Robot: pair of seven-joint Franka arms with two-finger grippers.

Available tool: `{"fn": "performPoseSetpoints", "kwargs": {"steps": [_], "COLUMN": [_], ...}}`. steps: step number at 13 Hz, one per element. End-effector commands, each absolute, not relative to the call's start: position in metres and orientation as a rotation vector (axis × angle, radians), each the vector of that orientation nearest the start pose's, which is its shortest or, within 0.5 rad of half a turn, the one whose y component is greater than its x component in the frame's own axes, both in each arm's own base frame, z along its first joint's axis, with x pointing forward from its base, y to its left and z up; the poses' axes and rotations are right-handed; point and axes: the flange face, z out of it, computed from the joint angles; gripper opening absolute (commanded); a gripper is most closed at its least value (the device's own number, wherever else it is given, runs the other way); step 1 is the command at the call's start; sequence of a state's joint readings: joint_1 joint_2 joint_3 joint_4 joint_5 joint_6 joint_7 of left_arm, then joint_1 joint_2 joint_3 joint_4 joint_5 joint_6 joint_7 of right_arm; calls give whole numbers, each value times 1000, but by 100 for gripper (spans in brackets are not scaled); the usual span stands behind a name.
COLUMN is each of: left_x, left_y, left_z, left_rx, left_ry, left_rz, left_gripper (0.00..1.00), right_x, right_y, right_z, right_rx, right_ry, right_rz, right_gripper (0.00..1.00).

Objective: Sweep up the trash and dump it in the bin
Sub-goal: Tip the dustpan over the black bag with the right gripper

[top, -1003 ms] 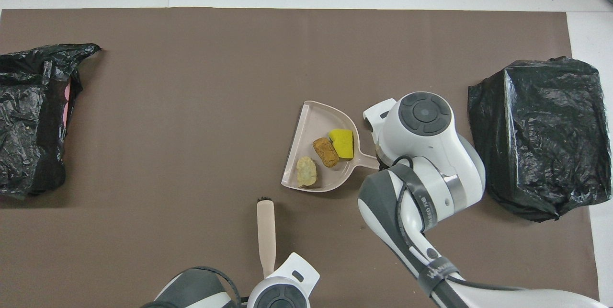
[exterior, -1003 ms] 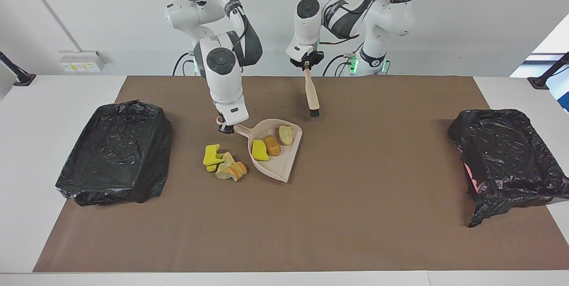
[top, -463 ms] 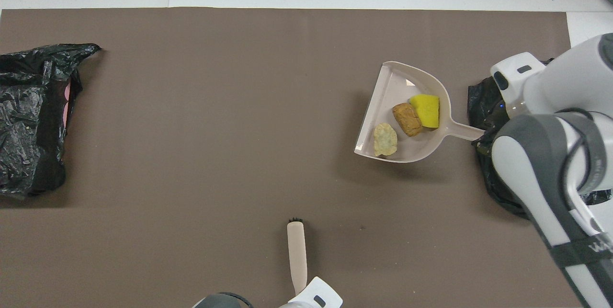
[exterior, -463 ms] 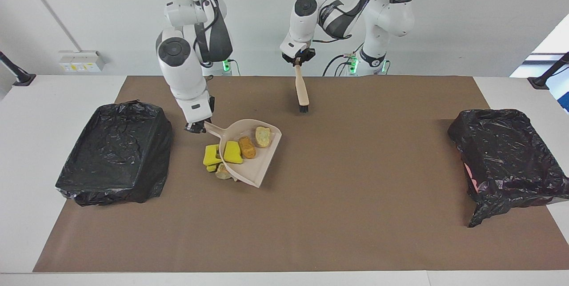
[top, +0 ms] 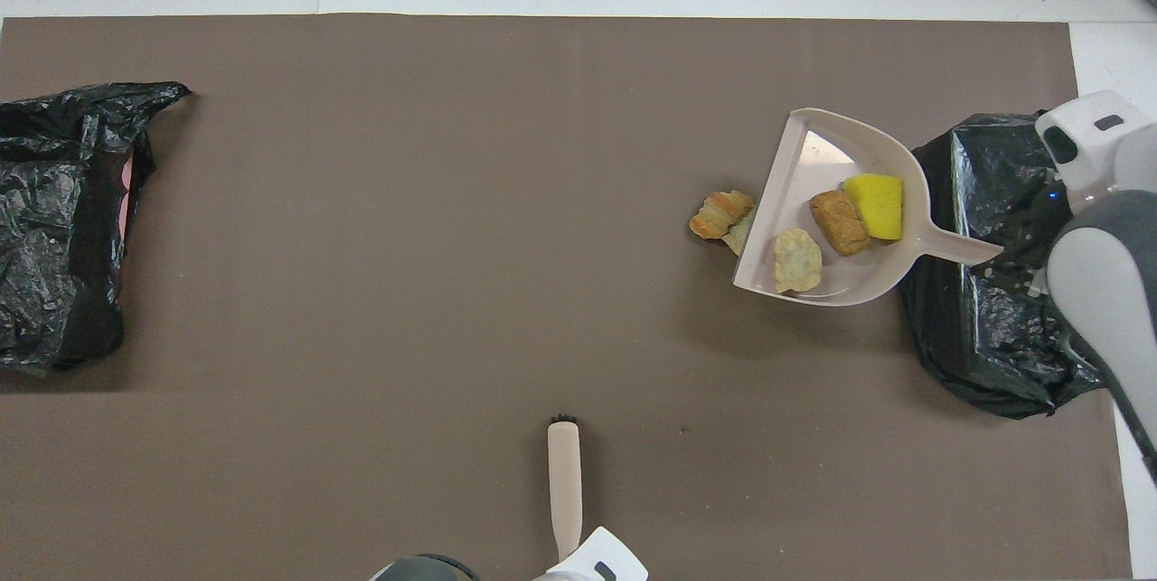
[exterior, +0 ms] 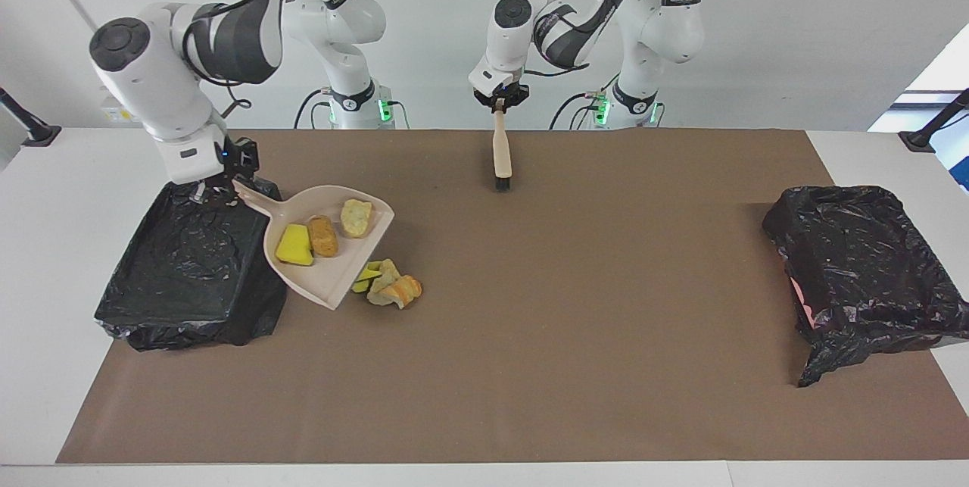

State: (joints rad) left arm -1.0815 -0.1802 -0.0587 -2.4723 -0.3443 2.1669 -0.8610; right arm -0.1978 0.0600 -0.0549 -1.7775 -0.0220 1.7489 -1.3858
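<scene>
My right gripper (exterior: 225,190) is shut on the handle of a beige dustpan (exterior: 322,279) and holds it raised, the handle end over the edge of a black-lined bin (exterior: 189,275). In the pan lie a yellow sponge chunk (exterior: 294,245), a tan-brown lump (exterior: 323,235) and a pale beige lump (exterior: 356,217). More trash (exterior: 392,288), yellow and tan-orange scraps, lies on the mat, partly hidden by the pan's lip; it also shows in the overhead view (top: 719,212). My left gripper (exterior: 500,102) is shut on a beige brush (exterior: 500,157) that hangs bristles down above the mat.
A second black-lined bin (exterior: 863,267) stands at the left arm's end of the table. A brown mat (exterior: 575,320) covers the table between the two bins.
My right arm has carried the dustpan with its three scraps away from the pile toward the bin at its end. My left arm has drawn the brush back toward the robots.
</scene>
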Motion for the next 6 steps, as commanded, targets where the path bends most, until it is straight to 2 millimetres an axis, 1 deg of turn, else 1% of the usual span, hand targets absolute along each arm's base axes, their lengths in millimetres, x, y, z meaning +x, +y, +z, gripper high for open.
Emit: {"fn": "performPoseSetpoints", "kwargs": {"steps": [1, 2, 3, 4, 5, 6], "left_x": [171, 174, 177, 177, 176, 175], "left_y": [-402, -401, -399, -398, -397, -397], "left_z": [349, 348, 348, 347, 347, 347], "left_rx": [-3159, -3157, -3152, -3138, -3136, -3132], "left_ry": [115, 101, 92, 96, 96, 97], "left_rz": [473, 476, 482, 498, 499, 502], "left_gripper": [0, 0, 0, 0, 0, 0], "right_x": [539, 530, 527, 529, 536, 545], "right_y": [-209, -236, -255, -271, -297, -313], "right_z": [522, 530, 534, 532, 531, 533], "right_rx": [-2584, -2599, -2601, -2604, -2612, -2602], "right_ry": [-1738, -1750, -1774, -1811, -1845, -1904], "right_rz": [140, 144, 159, 205, 246, 265], "right_gripper": [0, 0, 0, 0, 0, 0]}}
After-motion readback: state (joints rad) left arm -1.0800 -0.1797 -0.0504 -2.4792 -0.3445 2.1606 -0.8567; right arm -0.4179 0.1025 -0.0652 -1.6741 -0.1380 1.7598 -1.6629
